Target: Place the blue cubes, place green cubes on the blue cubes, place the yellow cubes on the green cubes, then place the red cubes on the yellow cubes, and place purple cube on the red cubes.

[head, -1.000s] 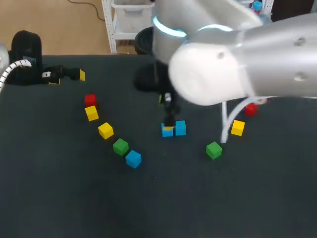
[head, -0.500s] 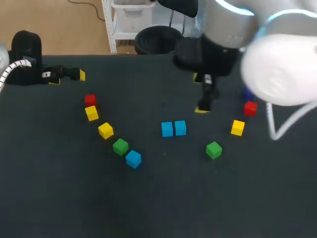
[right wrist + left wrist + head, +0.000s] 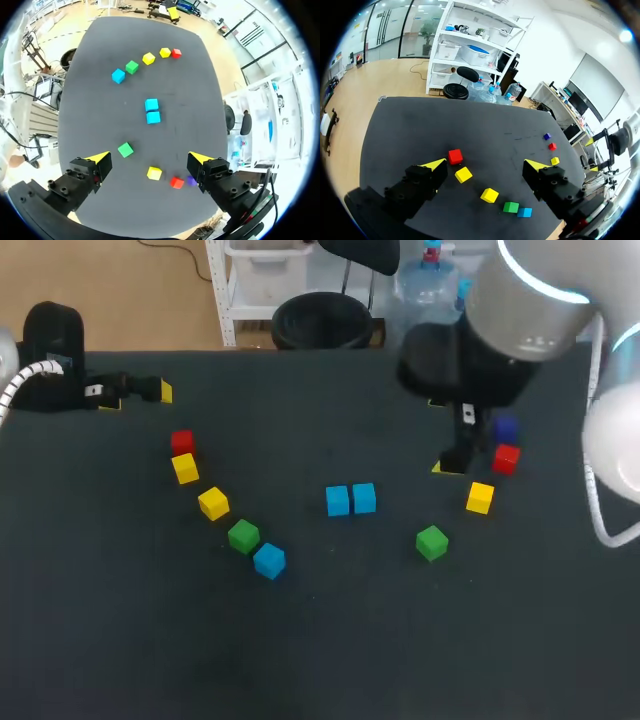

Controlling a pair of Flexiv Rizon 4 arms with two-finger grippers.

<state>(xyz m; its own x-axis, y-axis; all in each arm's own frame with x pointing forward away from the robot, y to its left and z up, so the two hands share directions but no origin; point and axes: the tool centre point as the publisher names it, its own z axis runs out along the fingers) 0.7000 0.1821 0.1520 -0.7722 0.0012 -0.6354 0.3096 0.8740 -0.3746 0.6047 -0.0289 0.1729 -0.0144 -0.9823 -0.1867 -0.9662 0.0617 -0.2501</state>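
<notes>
Two blue cubes (image 3: 351, 499) are sitting side by side a small gap apart on the desk (image 3: 330, 640), ahead of the right hand (image 3: 150, 159) and well apart from its fingers. That hand is hanging above the desk with its fingers spread wide, gripping nothing. Just under it, between the fingers, a yellow cube (image 3: 154, 173) is lying. A red cube (image 3: 176, 182) and the purple cube (image 3: 191, 180) are sitting beside it, close to one finger (those two are looking nearly in contact, though I cannot tell whether they are touching). A green cube (image 3: 125, 149) is lying near the other finger, slightly ahead of its tip.

Five more cubes are forming a curved row (image 3: 489, 195) far ahead of the right hand and right under the left hand (image 3: 486, 165). A second red cube (image 3: 455, 156) is sitting well below one of the left hand's fingertips. Running from it toward the other finger are a second yellow cube (image 3: 463, 174), a third yellow cube (image 3: 489, 195), a second green cube (image 3: 510, 207) and a third blue cube (image 3: 524, 212), the last two lying close together. The left hand is hovering near the desk's far left edge with its fingers wide apart, and it is carrying nothing. Every cube is resting directly on the desk.
</notes>
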